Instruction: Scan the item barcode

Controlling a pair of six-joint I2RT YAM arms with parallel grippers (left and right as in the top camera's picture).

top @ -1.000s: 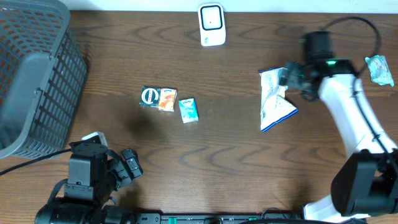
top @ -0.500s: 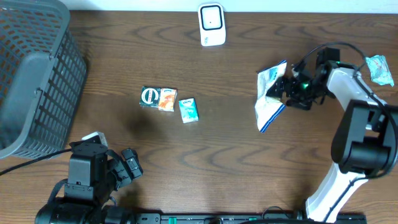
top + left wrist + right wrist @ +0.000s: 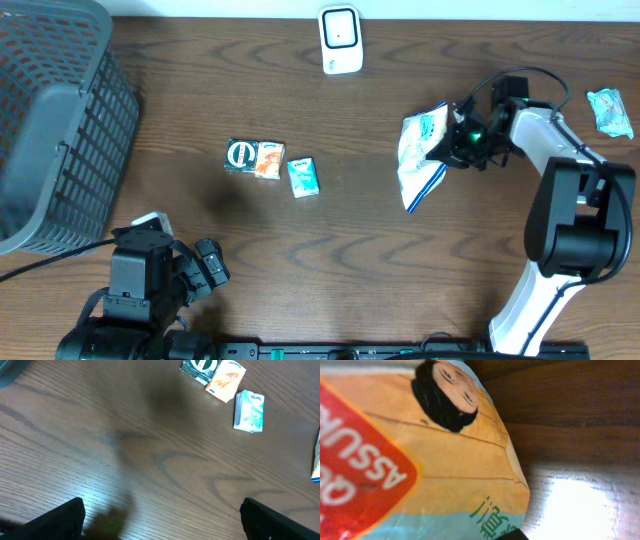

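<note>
Packet (image 3: pixel 418 158) sits right of centre on the table (image 3: pixel 330 260), its edge pinched in the clamped jaws of the right gripper (image 3: pixel 451 146). Well apart, the white scanner (image 3: pixel 340 40) stands at the far edge. The left gripper (image 3: pixel 207 263) hovers wide open at front-left.

Overhead evenly lit, sharp — right wrist view soft on the packet (image 3: pixel 420 460), white glare on the table (image 3: pixel 580 505).
</note>
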